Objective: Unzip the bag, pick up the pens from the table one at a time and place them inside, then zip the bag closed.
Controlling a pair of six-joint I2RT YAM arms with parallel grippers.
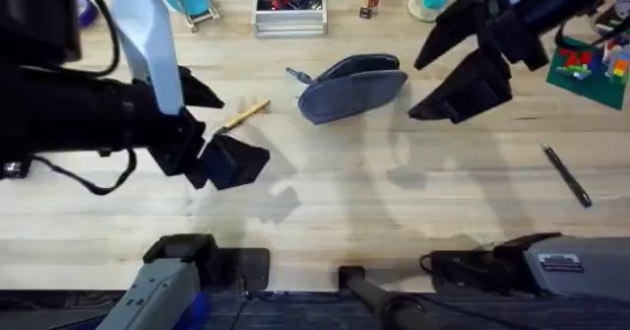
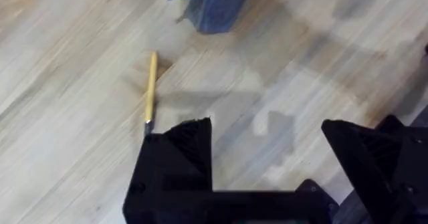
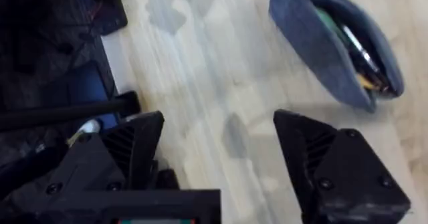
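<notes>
Pale wooden planks make up the counter (image 1: pixel 325 202), the largest thing in the overhead view, running across the whole width.

Next in size are the two dark arms. The left end effector (image 1: pixel 221 158) hangs over the counter at about 9 o'clock from the middle; in the left wrist view its fingers (image 2: pixel 177 150) stand well apart with bare wood between them, released and holding nothing. The right end effector (image 1: pixel 463 89) hovers at about 2 o'clock, near the bag's far end; in the right wrist view its fingers (image 3: pixel 321 157) are likewise spread wide and empty.

The bag (image 1: pixel 351 89), a blue-grey fabric pouch, lies at about 12 o'clock, between the two end effectors and touching neither. Its zipper is open: the right wrist view looks into its mouth (image 3: pixel 338 40), where slim items already lie inside. A small dark pull tab (image 1: pixel 295 75) sticks out at its 9 o'clock end.

The tan-yellow pen (image 1: pixel 244 115) lies on the counter at 10 o'clock, between the bag and the left end effector; the left wrist view shows it (image 2: pixel 151 90) just beyond one fingertip, not gripped.

The dark pen (image 1: pixel 567 175) lies alone at 3 o'clock, well apart from everything.
</notes>
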